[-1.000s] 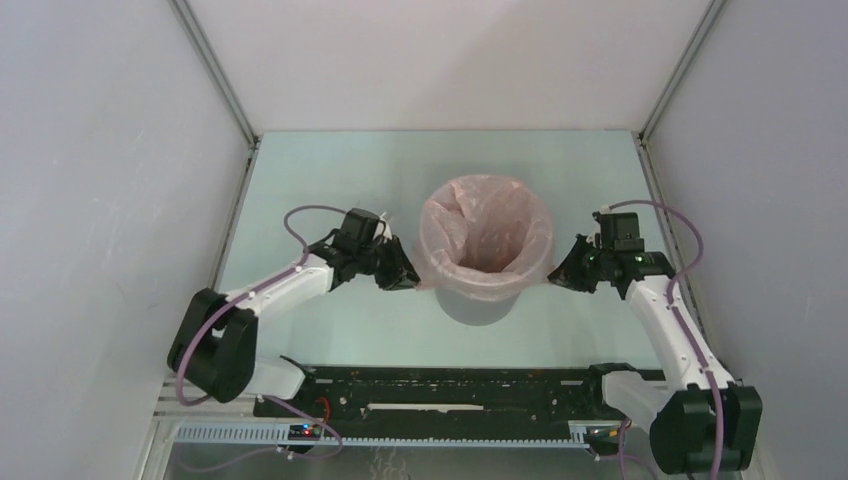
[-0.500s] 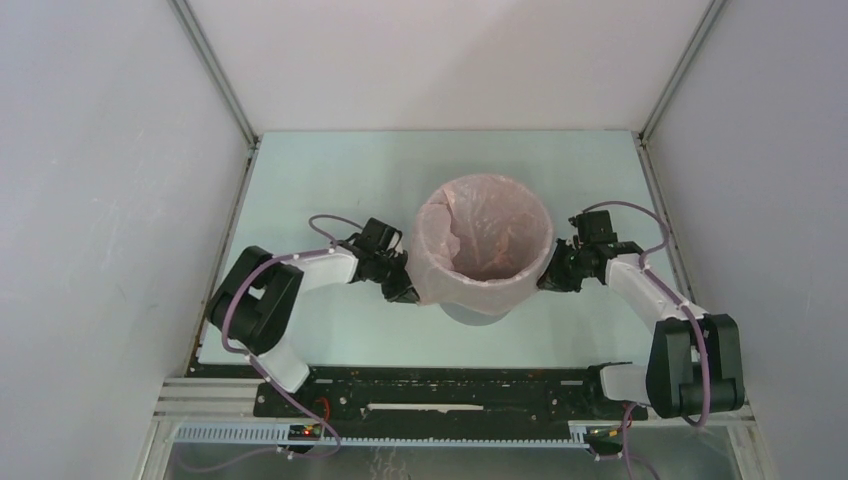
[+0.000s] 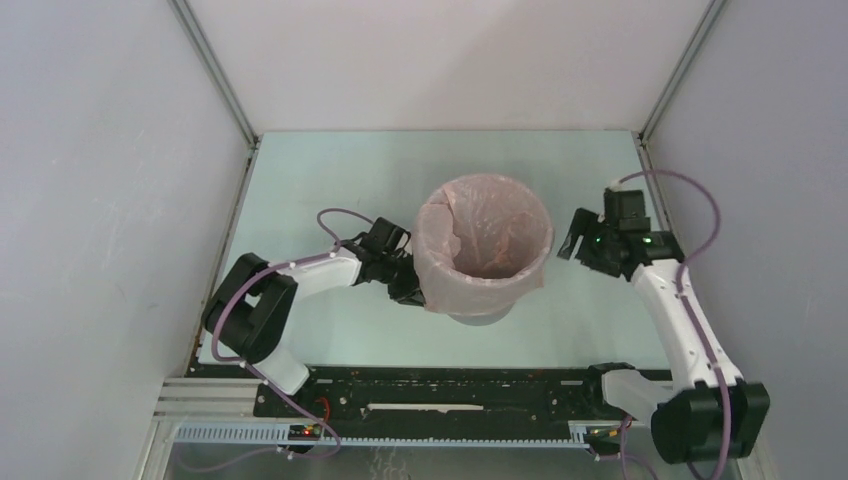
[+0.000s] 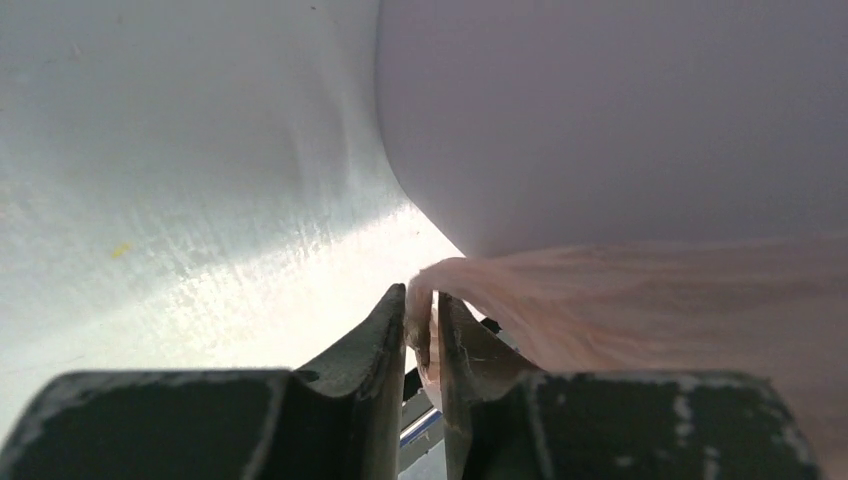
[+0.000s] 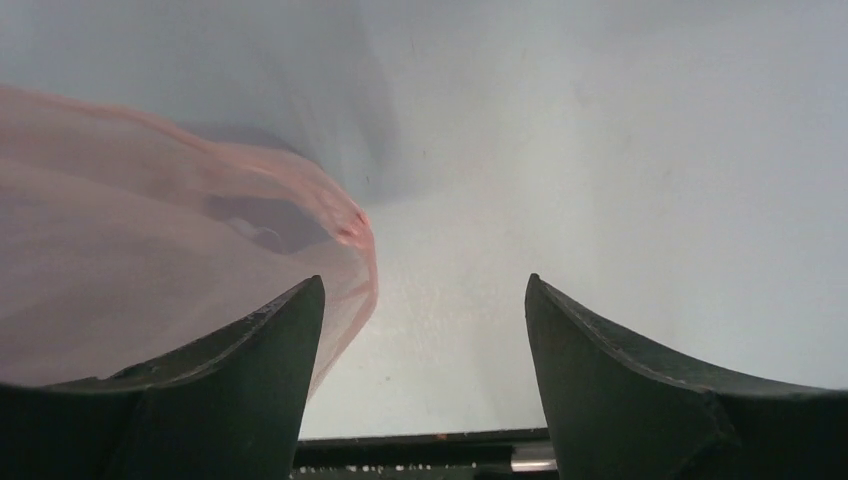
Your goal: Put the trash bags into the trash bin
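The pale-pink trash bag (image 3: 486, 292) lines the light-grey trash bin (image 3: 478, 318), its top folded down over the rim and most of the wall. My left gripper (image 3: 408, 292) is low against the bin's left side. In the left wrist view its jaws (image 4: 422, 305) stand only slightly apart, with the bag's hem (image 4: 650, 290) lying between them and a slit of light beside the film; the bin wall (image 4: 620, 120) rises above. My right gripper (image 3: 572, 244) hangs open to the right of the bin, apart from it. Nothing is between its fingers (image 5: 423, 290); the bag's edge (image 5: 340, 230) drapes just left of them.
The pale-green table (image 3: 330, 180) is walled by white panels on the left, back and right. A black rail (image 3: 440, 392) with the arm bases runs along the near edge. The left arm's elbow (image 3: 250, 310) lies low by the left wall.
The right gripper has let go of the bag's hem, opened wide and drawn back to the right. The left jaws have loosened a little round the hem. The bag's fold now sits lower on the bin.
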